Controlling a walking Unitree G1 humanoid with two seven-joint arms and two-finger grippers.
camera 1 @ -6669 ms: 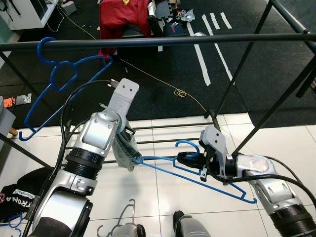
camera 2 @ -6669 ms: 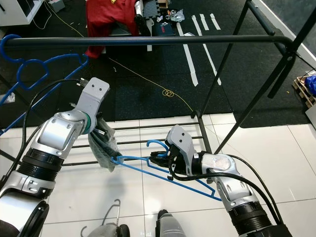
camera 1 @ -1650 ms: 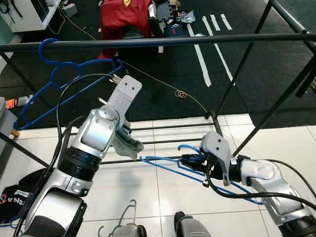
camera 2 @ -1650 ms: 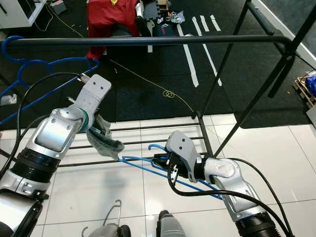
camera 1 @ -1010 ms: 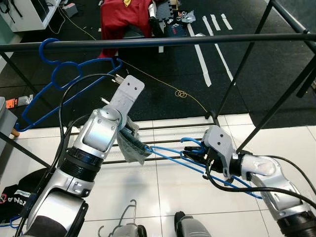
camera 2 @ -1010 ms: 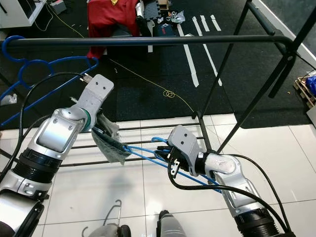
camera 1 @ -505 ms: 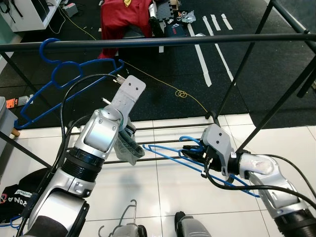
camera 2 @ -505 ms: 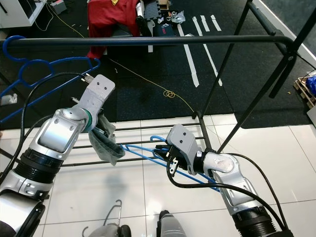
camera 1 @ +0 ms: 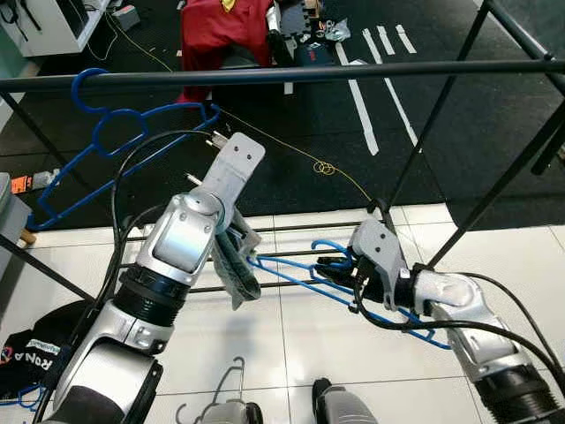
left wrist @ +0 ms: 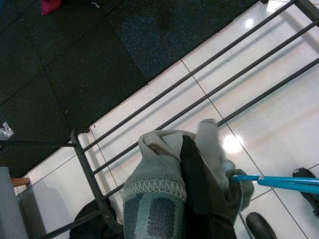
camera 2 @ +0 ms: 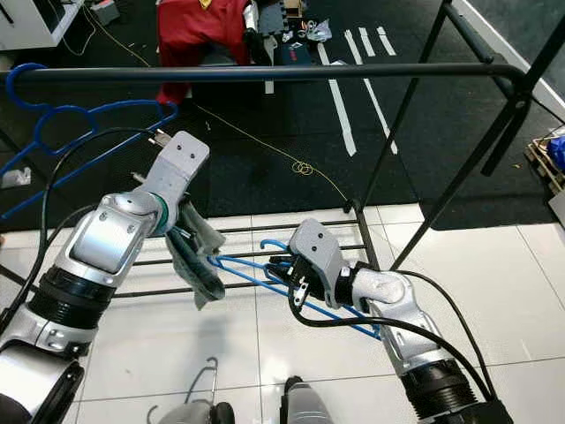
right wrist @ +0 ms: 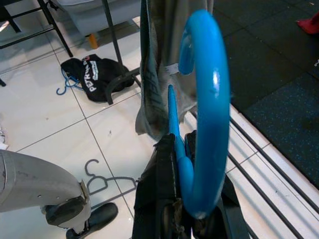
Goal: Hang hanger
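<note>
A: What is carried by the floor?
B: White tile near the robot, black matting beyond. The black clothes rack is stood across the seam.
A: Lying loose?
B: A dark printed shirt is seen on the tile left of the rack's lower bars, a grey hanger below them. Beyond the rack, a yellow cable and white tape strips lie on the matting.
</note>
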